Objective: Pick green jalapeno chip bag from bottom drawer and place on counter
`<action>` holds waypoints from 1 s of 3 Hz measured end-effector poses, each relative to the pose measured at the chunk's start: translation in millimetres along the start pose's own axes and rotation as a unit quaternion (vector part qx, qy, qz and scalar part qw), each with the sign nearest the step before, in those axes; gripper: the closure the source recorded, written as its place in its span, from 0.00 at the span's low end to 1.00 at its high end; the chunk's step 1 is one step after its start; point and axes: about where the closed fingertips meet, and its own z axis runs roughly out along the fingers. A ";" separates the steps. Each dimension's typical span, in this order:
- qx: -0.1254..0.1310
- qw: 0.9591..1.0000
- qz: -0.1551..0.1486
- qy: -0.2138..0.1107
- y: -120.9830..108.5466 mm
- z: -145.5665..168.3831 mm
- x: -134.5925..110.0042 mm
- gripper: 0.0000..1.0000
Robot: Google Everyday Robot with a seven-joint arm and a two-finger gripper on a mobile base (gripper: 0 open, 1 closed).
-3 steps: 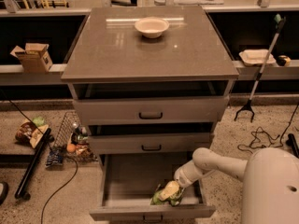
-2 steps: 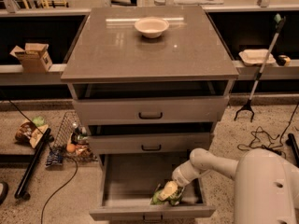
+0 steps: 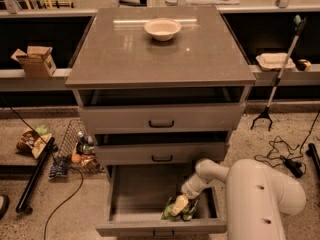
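The bottom drawer (image 3: 135, 194) is pulled open below two shut grey drawers. The green jalapeno chip bag (image 3: 172, 213) lies crinkled on the drawer floor near the front right. My gripper (image 3: 181, 204) reaches down into the drawer from the right, right on top of the bag; my white arm (image 3: 250, 189) fills the lower right. The counter (image 3: 125, 49) is the glossy grey-brown cabinet top, with a white bowl (image 3: 162, 28) near its back edge.
A wire basket (image 3: 75, 154) with packets and cans sits on the floor left of the cabinet, next to a dark pole and cable. A cardboard box (image 3: 35, 60) stands on the left ledge, a white tray (image 3: 274, 60) on the right ledge. A grabber stick (image 3: 280, 74) leans at right.
My arm has shifted slightly left in the drawer. The gripper stays on the bag, which has barely moved.
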 end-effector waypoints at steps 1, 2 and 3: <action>-0.005 1.000 0.000 0.024 -7.4 10.4 10.7 0.00; -0.002 0.999 0.009 0.045 -12.3 10.5 26.1 0.00; -0.002 0.998 0.018 0.055 -15.2 10.1 36.6 0.18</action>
